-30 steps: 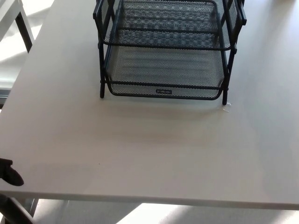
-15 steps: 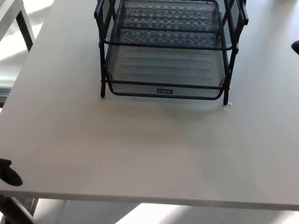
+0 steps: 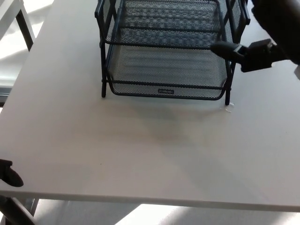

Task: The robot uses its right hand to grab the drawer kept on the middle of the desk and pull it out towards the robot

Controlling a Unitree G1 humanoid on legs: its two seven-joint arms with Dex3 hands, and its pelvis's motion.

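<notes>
Head view looking down on a plain white rectangular desk (image 3: 140,150), and the robot's black right hand (image 3: 251,54) is in from the right side, up near the top corner of the shot. One thick finger (image 3: 224,48) sticks out sideways toward the left, with its tip over the right front corner of the black wire-mesh stacked tray organiser (image 3: 166,47). Can't honestly tell if that fingertip is touching the frame or just hovering in front of it, and I can't tell whether the hand is spread or curled either, since only that one finger and a chunk of the knuckle block show up clearly, the rest is a dark blur. It isn't wrapped around anything that I can see. The thing it's meant to pull, the lower black mesh drawer (image 3: 164,77), sits just below and to the left of the hand, at the bottom of the organiser, front lip with a little label plate facing the robot. It looks tucked in between the black uprights. The upper mesh tray is level with the finger, to its left. Way down and far left of the right hand, a small bit of the black left hand (image 3: 9,173) pokes in at the desk's near edge, too little showing to say how its fingers are.
</notes>
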